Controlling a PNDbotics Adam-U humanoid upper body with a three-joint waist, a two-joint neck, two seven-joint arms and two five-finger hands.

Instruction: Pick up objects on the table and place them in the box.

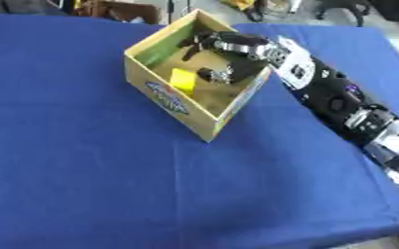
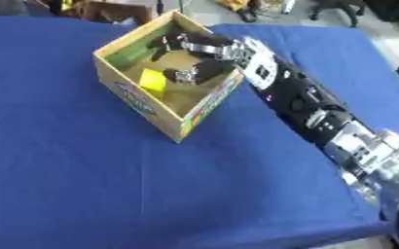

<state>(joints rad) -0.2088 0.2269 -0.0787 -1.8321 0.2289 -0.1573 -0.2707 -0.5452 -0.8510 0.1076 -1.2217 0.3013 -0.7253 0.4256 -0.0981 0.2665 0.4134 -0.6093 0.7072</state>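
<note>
Blue cloth covers the tabletop (image 1: 92, 185), and its near stretch lies bare across the lower part of both views. Coming in from the lower right corner, the robot's right arm (image 2: 322, 119) runs diagonally up and to the left over the cloth, black with silver and white parts along its length. Farther back stands an open cardboard box (image 1: 173, 99), turned so that one corner points toward the camera, with printed colours on its outer walls and a greenish inner face on its far left wall. The arm crosses the box's right rim, and the right hand (image 1: 228, 46) sits inside the box, over its far half. Its fingers (image 1: 213, 74) are bent downward toward the box floor, with nothing visibly caught between them; how far they are curled is hard to make out. Just beside the fingertips, toward the near left wall, a small yellow block (image 1: 183, 80) rests inside the box on its brown floor. The left hand does not show in either view.
</note>
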